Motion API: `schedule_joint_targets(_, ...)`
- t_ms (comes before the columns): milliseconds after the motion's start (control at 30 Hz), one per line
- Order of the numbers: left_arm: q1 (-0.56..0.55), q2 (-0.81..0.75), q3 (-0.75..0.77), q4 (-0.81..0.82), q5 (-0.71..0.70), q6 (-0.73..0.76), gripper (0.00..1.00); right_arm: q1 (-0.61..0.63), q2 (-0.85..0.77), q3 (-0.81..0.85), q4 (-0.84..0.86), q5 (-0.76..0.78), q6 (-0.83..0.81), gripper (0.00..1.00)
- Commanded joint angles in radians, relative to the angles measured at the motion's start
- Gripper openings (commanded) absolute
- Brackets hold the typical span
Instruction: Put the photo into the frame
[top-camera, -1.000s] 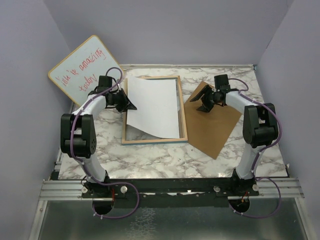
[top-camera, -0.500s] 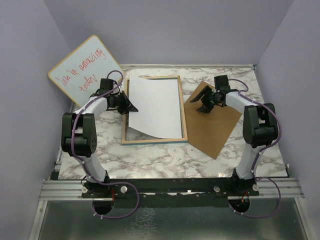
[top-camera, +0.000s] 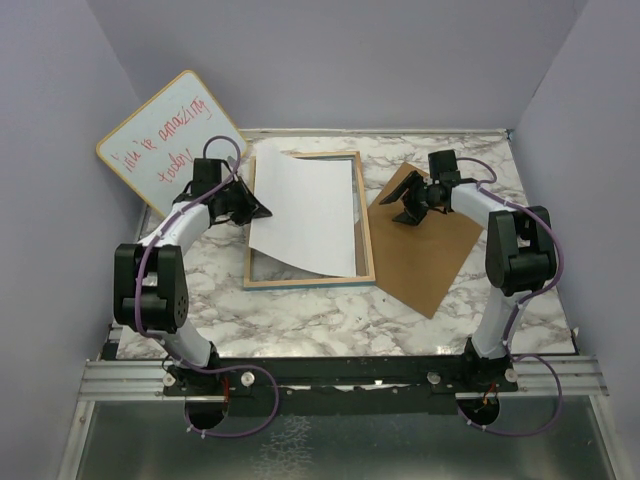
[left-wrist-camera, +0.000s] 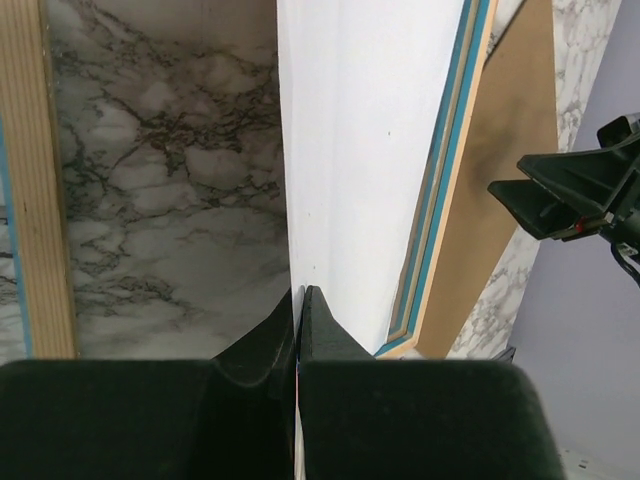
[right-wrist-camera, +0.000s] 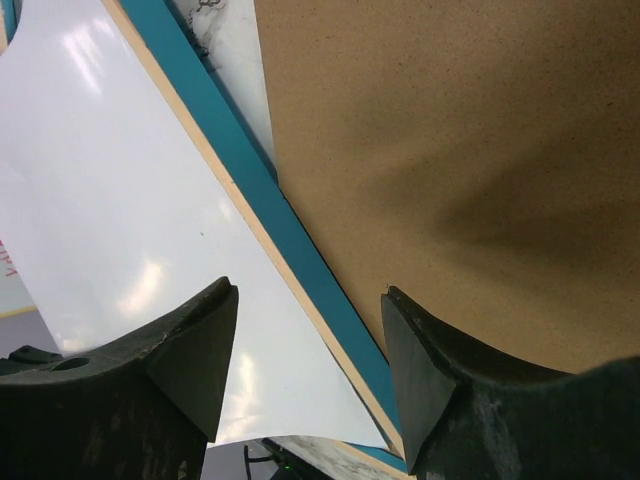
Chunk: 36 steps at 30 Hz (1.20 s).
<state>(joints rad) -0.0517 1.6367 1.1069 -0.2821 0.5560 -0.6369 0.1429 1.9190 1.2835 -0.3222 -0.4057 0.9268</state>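
Left of centre in the top view, the black left gripper (top-camera: 258, 210) is clenched on the left edge of the white-backed paper photo (top-camera: 305, 210). The photo lies skewed, face down, over the thin pale-wood rectangular frame (top-camera: 367, 230) and looks not yet seated. At right, the right gripper (top-camera: 408, 210) hangs released, empty, above the plain brown backing board (top-camera: 430, 255).

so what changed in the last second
The left gripper, shut on the photo, nudged it slightly away: its far-left corner now overlaps the frame at the far rail. The left elbow pulled back toward the near edge. The right gripper, open over the board, and the frame stayed put.
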Motion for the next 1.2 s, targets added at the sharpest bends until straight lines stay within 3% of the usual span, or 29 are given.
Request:
schedule_joint_targets(0, -0.005, 0.003, -0.047, 0.056, -0.004, -0.041, 0.0, 0.004, 0.009, -0.013, 0.018, -0.018, 0.007, 0.63)
schedule_joint_targets(467, -0.031, -0.009, -0.138, 0.18, -0.038, -0.099, 0.0, 0.006, 0.014, -0.024, 0.032, -0.023, 0.018, 0.63)
schedule_joint_targets(967, -0.075, 0.055, -0.107, 0.185, -0.013, -0.078, 0.0, 0.005, 0.015, -0.033, 0.039, -0.026, 0.023, 0.63)
schedule_joint_targets(1033, -0.075, 0.054, -0.1, 0.167, -0.028, -0.067, 0.05, 0.006, 0.016, -0.035, 0.041, -0.027, 0.024, 0.63)
schedule_joint_targets(1167, -0.073, 0.047, -0.054, 0.09, -0.087, -0.023, 0.33, 0.006, 0.016, -0.035, 0.042, -0.028, 0.026, 0.63)
